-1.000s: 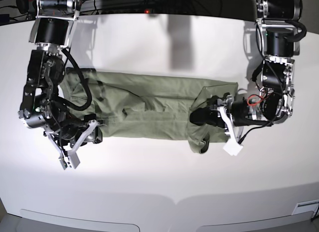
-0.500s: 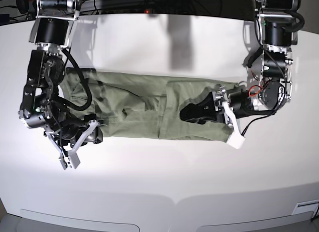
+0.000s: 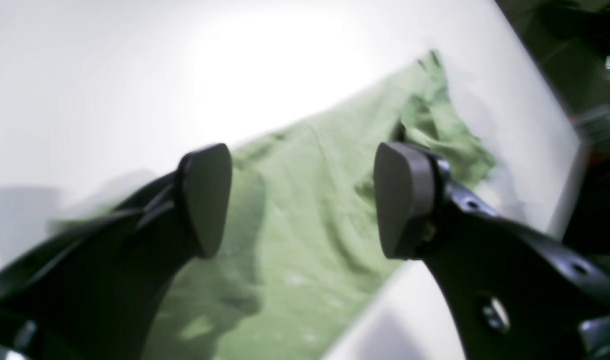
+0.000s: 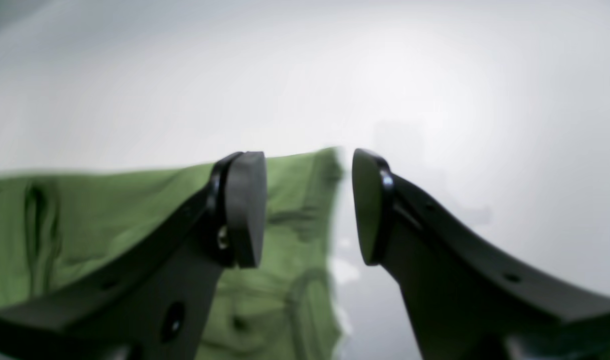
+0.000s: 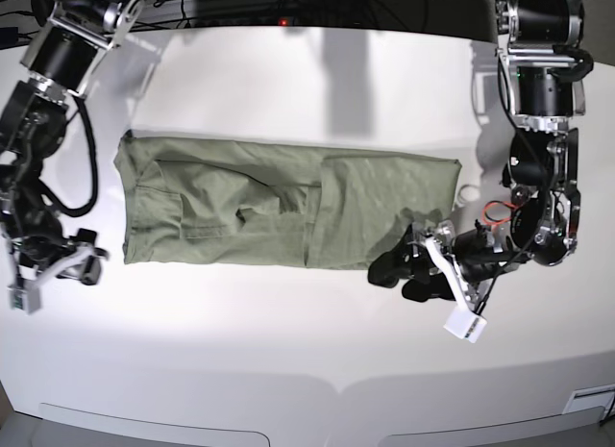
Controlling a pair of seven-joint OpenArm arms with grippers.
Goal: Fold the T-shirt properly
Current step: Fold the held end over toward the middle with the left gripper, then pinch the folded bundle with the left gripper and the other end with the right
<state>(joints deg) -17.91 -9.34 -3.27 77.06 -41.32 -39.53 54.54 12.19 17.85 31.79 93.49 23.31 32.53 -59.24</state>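
The olive-green T-shirt [image 5: 288,202] lies flat on the white table [image 5: 307,351] as a long folded band running left to right, with a fold line right of its middle. My left gripper [image 5: 396,277] is open and empty, just off the shirt's front right edge. In the left wrist view its fingers [image 3: 205,200] stand wide apart with the shirt [image 3: 310,200] beyond them. My right gripper [image 5: 53,279] is open and empty, left of the shirt's left end. In the right wrist view its gripper [image 4: 307,207] frames the shirt's corner [image 4: 295,200].
The two arm bases stand at the back corners of the table [image 5: 533,43] [image 5: 67,43]. Dark equipment and cables run along the back edge [image 5: 288,5]. A white camera bracket is fixed to the left gripper's body. The table's front edge has a seam [image 5: 336,389].
My left gripper let go of the shirt's right end, which now lies spread flat, and drew back toward the front. My right gripper moved left, off the shirt's left end.
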